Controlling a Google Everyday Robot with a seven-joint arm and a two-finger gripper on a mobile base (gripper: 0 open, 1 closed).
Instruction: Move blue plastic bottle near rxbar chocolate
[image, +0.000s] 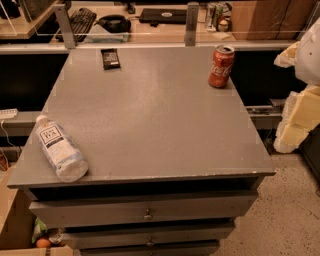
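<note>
The blue plastic bottle (59, 148) is laid on its side at the front left corner of the grey worktop (150, 115). Its white cap is pointed to the back left. The rxbar chocolate (110, 58) is laid flat near the back edge, left of the middle, well apart from the bottle. A red can (221, 66) is stood upright near the back right corner. The gripper (296, 120) is seen at the right edge of the view, off the worktop and away from all three things. It is released.
</note>
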